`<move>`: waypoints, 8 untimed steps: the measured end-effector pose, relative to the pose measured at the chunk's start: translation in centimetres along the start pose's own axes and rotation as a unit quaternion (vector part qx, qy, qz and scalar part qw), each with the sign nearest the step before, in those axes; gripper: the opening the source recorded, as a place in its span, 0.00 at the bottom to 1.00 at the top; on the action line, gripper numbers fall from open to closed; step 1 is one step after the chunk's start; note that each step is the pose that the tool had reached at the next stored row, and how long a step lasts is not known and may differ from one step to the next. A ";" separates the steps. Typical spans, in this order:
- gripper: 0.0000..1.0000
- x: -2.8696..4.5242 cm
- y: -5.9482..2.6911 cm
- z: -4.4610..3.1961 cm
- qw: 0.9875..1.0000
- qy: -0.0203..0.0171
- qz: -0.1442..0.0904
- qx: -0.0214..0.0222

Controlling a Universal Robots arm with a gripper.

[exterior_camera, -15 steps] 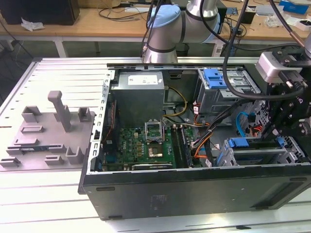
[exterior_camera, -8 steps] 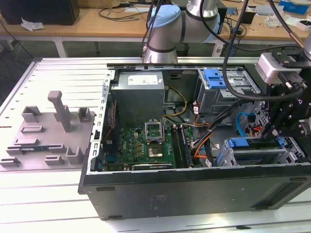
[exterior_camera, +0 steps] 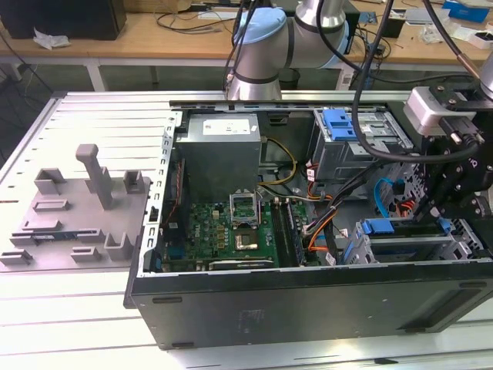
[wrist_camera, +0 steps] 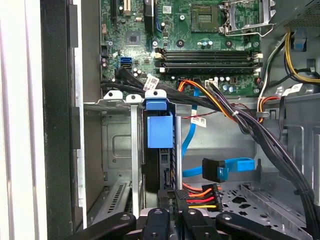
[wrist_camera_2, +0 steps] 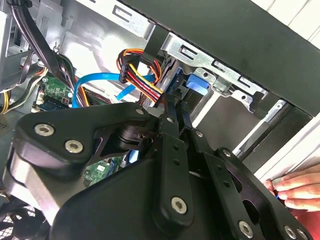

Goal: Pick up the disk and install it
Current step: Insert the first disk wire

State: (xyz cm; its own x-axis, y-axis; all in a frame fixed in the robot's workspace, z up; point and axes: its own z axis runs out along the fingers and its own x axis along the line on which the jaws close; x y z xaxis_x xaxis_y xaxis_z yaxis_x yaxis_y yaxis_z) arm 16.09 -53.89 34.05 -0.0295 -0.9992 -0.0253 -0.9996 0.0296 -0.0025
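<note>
The disk stands on edge in a slot of the metal drive cage, inside the open computer case. Its blue bracket tab shows above a dark body. In the exterior view the disk sits at the case's front right, and the blue tab of the disk also appears past the fingers in the second wrist view. My gripper hangs right at the disk's near end, its fingers drawn close together and closed on it. In the exterior view the gripper reaches down into the case's right end.
A red, orange and yellow power cable and a blue data cable lie beside the fingers. The motherboard, power supply and a second cage with a light-blue latch fill the case. A person's hand rests on the table edge.
</note>
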 end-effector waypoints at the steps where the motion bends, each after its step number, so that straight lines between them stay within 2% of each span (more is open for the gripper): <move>1: 0.16 0.00 0.00 0.02 1.000 0.000 0.000 0.000; 8: 0.16 0.00 0.00 0.06 1.000 0.000 0.000 0.000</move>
State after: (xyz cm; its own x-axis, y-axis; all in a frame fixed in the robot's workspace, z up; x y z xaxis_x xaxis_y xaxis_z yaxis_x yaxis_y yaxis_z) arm 16.09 -53.89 33.98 -0.0295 -0.9992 -0.0254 -0.9996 0.0296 -0.0025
